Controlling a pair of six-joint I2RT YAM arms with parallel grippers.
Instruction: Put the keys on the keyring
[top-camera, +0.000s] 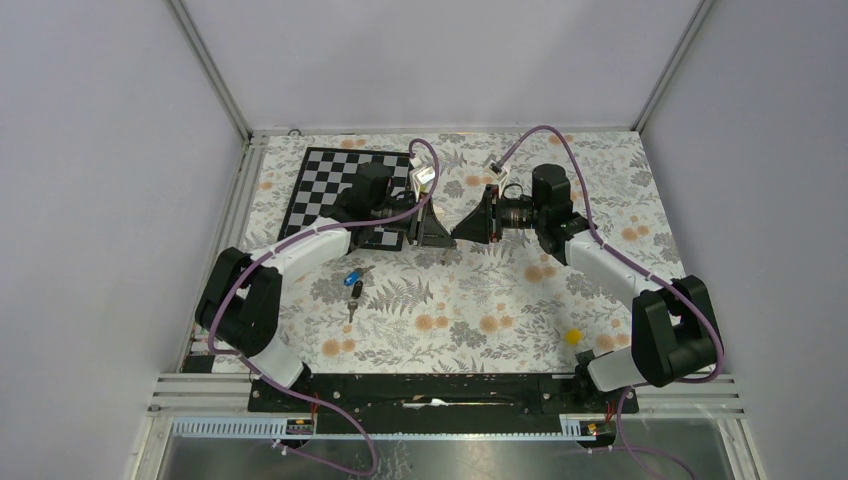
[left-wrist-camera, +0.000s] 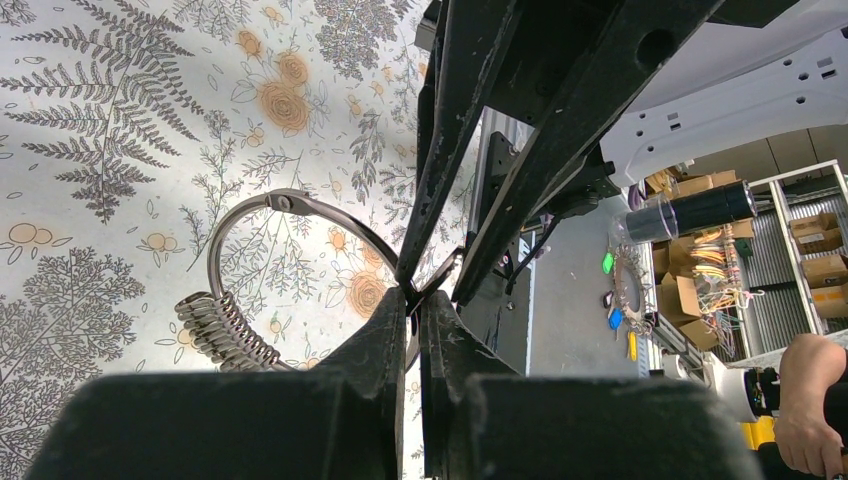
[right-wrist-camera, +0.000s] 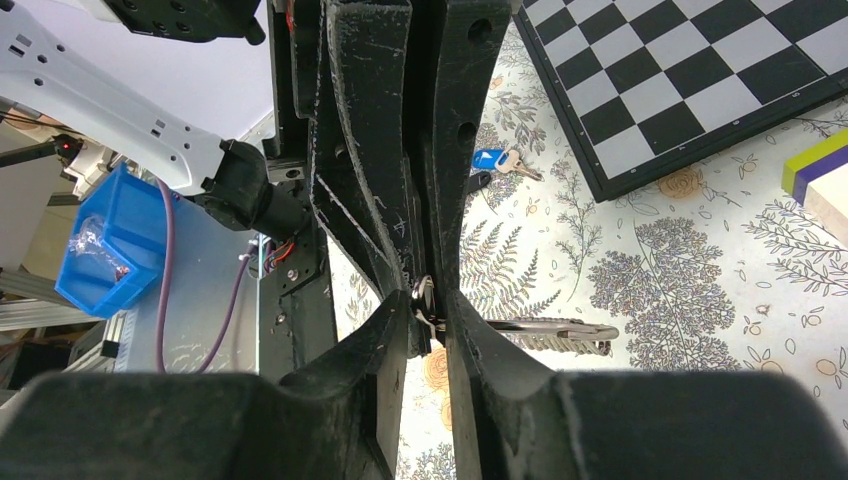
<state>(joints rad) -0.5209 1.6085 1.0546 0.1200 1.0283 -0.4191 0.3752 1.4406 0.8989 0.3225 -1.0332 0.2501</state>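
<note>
A laboratory is indicated by aluminium framing (top-camera: 208, 70), shelving (left-wrist-camera: 792, 262) stacked with cardboard boxes (left-wrist-camera: 815, 226), and a blue bin (right-wrist-camera: 100, 240).

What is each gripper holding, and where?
Both hold the keyring: left gripper and right gripper pinch its thin wire at one spot.

From above and behind the bases (top-camera: 430, 390), looks down on the whole counter (top-camera: 480, 300). From the wrists, stares close along left tool (left-wrist-camera: 414, 297) and right tool (right-wrist-camera: 432, 305), head-on, sharing the keyring (left-wrist-camera: 285, 202).
</note>
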